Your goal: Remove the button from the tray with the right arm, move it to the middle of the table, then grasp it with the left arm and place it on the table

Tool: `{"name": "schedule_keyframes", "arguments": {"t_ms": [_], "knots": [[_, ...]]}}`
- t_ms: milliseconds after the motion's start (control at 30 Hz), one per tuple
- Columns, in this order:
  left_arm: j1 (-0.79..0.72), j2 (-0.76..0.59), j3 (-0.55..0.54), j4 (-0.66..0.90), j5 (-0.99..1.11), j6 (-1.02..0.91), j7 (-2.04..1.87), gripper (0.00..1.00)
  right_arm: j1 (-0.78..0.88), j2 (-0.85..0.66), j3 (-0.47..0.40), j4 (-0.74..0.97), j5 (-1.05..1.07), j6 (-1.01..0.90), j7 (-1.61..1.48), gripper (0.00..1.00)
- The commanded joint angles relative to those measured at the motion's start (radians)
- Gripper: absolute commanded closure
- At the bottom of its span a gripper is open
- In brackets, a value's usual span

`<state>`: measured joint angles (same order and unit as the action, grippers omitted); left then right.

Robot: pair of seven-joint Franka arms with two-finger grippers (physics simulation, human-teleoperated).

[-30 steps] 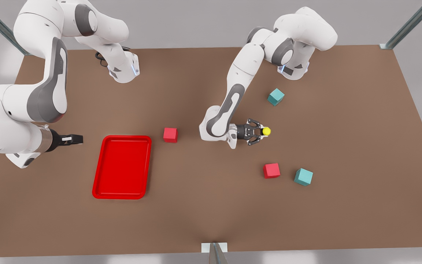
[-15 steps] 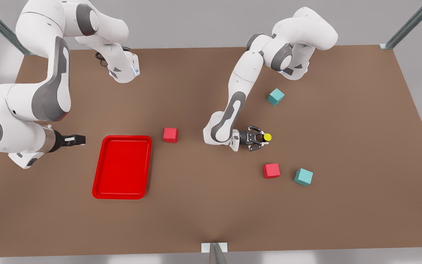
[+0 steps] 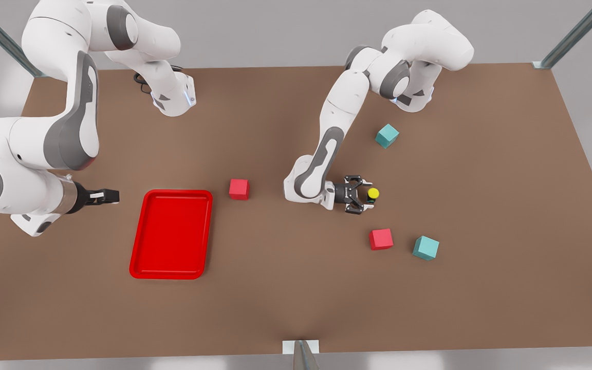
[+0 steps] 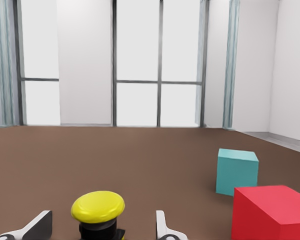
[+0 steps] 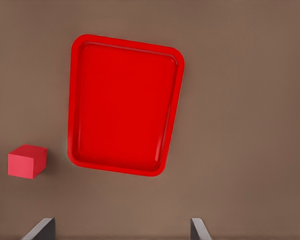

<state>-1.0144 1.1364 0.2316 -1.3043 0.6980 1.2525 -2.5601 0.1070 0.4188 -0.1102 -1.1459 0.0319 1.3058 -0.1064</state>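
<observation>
So the button (image 3: 372, 194) is sitting upright on the table (image 3: 481, 180), right between the spread fingertips of the left gripper (image 3: 368, 194), and the left wrist view shows clear gaps on both sides of it, so nothing's clamping it; the red tray (image 3: 171, 234) is well behind that hand. The right gripper (image 3: 111, 195) hangs open and empty off to the side of the tray, just waiting. The button looks tiny, light and rigid to me, and that domed yellow cap (image 4: 98, 206) is probably slick, so I'd pinch the boxy black body under the cap instead.
</observation>
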Motion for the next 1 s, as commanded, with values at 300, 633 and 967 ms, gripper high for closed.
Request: {"name": "schedule_keyframes", "arguments": {"t_ms": [300, 633, 967], "knots": [[-0.023, -0.240, 0.018, 0.003, 0.031, -0.174, 0.639, 0.00, -0.001, -0.002, 0.000, 0.000, -0.006, 0.001, 0.001, 0.00], [0.579, -0.709, 0.064, 0.190, -0.839, -0.125, 2.561, 0.00, -0.012, -0.014, -0.002, 0.006, -0.006, 0.018, 0.013, 0.00], [0.654, -1.129, -0.072, -0.239, -0.672, 0.058, 2.974, 0.00, -0.012, -0.014, -0.002, 0.005, -0.006, 0.020, 0.013, 0.00]]}}
